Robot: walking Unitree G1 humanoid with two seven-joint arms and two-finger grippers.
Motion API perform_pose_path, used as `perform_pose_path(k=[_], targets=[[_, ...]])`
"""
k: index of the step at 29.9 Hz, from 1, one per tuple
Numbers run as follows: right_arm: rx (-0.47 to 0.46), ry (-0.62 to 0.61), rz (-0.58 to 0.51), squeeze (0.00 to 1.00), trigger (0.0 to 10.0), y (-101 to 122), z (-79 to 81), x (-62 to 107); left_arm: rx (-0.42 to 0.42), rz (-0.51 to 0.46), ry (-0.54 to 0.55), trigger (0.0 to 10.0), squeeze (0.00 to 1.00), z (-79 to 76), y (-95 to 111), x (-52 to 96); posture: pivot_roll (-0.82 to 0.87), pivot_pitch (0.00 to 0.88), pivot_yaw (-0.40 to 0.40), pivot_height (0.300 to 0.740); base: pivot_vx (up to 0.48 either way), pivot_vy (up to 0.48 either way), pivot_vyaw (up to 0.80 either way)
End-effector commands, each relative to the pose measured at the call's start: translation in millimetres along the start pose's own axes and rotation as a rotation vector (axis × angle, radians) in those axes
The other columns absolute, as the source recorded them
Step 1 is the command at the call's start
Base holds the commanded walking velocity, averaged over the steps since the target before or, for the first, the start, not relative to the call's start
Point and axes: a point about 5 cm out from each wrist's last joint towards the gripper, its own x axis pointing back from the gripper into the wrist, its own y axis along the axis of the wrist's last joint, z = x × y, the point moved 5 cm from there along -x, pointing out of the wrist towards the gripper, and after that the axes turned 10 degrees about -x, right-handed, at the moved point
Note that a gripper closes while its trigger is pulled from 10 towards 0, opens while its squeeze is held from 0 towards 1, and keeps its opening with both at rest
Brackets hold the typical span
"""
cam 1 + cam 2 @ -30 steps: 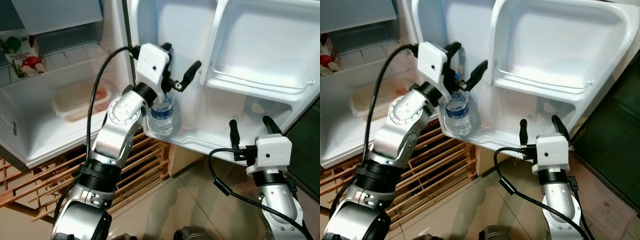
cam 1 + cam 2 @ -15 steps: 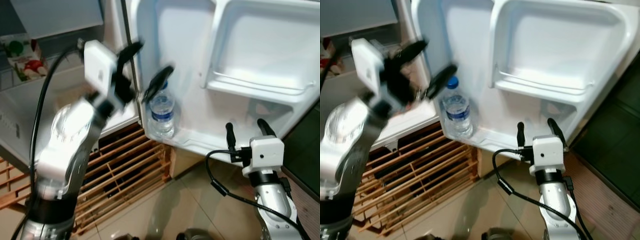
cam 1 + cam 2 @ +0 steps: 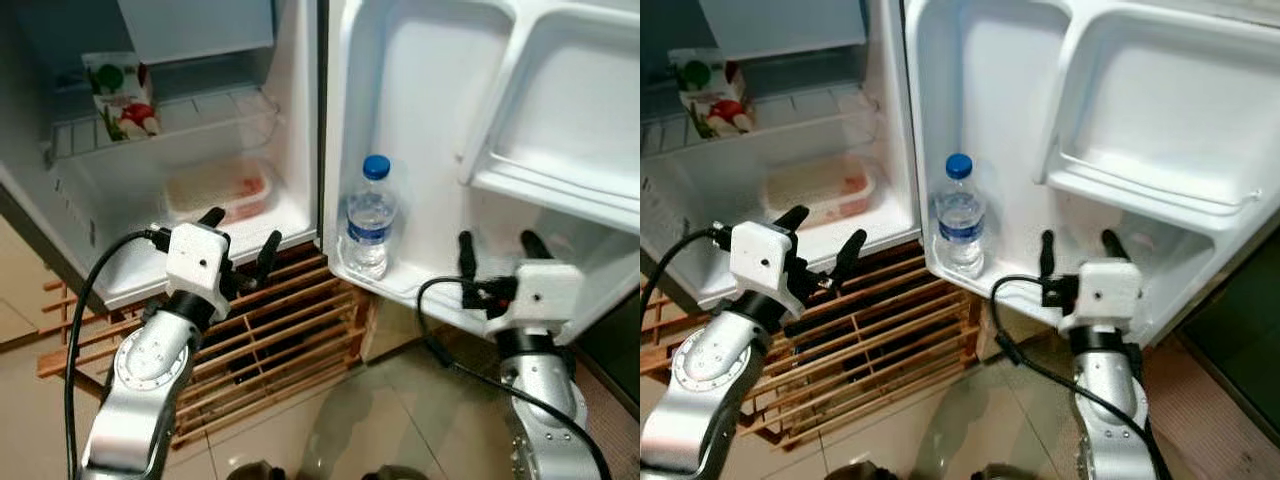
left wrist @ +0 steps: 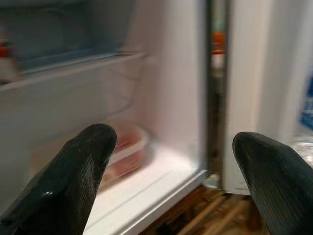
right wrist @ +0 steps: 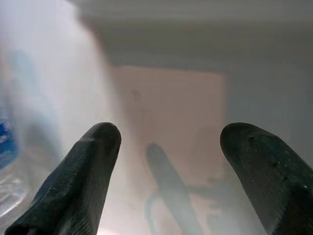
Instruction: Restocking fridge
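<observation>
A clear water bottle with a blue cap stands upright at the left end of the fridge door's bottom shelf. My left gripper is open and empty, low in front of the fridge body, left of the bottle and apart from it. In the left wrist view its fingers frame the fridge interior. My right gripper is open and empty, close against the door shelf to the right of the bottle.
Inside the fridge a juice carton stands on the wire shelf and a plastic food box lies on the floor of the compartment. A wooden slatted rack sits under the fridge. An upper door bin juts out at right.
My left gripper has let go of the bottle and dropped down and left, away from the door shelf. The bottle stays standing. The camera view has shifted left.
</observation>
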Motion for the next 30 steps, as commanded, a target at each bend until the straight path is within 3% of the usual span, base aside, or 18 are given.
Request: perform_pose_path(k=[1,3,4,8,10,11,13,17,30], targets=[[-0.023,-0.031,0.017,0.0,10.0,-4.4,-9.1,-0.3,-0.032,0.067,0.097,10.0,0.0,17.6,-18.5,3.9,-0.13,0.0,0.017,0.732,0.0,0.0,0.0],[-0.023,-0.034,0.026,0.0,10.0,-8.3,-14.5,2.9,-0.088,0.109,0.171,10.0,0.0,33.0,-37.1,12.6,-0.13,0.0,0.016,0.732,0.0,0.0,0.0],[-0.024,-0.028,0.035,0.0,10.0,-13.3,-16.8,7.5,-0.135,0.096,0.153,10.0,0.0,31.6,-41.5,17.1,-0.14,0.0,0.016,0.732,0.0,0.0,0.0],[-0.023,-0.029,0.052,0.0,10.0,-19.5,-19.6,11.6,-0.116,0.093,0.118,10.0,0.0,24.6,-41.5,16.3,-0.14,0.0,0.016,0.732,0.0,0.0,0.0],[-0.02,-0.022,0.059,0.0,10.0,-20.9,-19.1,13.0,-0.059,0.063,0.085,10.0,0.0,15.6,-27.0,6.5,-0.15,0.0,0.02,0.732,0.0,0.0,0.0],[-0.02,-0.022,0.059,0.0,10.0,-20.9,-19.1,13.0,-0.059,0.063,0.085,10.0,0.0,15.6,-27.0,6.5,-0.15,0.0,0.02,0.732,0.0,0.0,0.0],[-0.021,0.001,0.058,0.0,10.0,-20.8,-14.0,12.4,-0.07,-0.007,0.054,10.0,0.0,6.4,-4.5,-5.8,-0.14,0.0,0.018,0.732,0.0,0.0,0.0],[-0.02,0.016,0.055,0.0,10.0,-21.9,-11.2,10.5,-0.067,-0.062,0.054,10.0,0.0,4.7,9.0,-15.0,-0.14,0.0,0.013,0.732,-0.084,0.0,0.0],[-0.004,0.06,0.063,0.0,10.0,-25.2,-4.9,5.3,-0.054,-0.066,0.046,10.0,0.0,0.3,11.9,-26.7,-0.15,0.0,0.006,0.732,-0.411,0.0,0.0]])
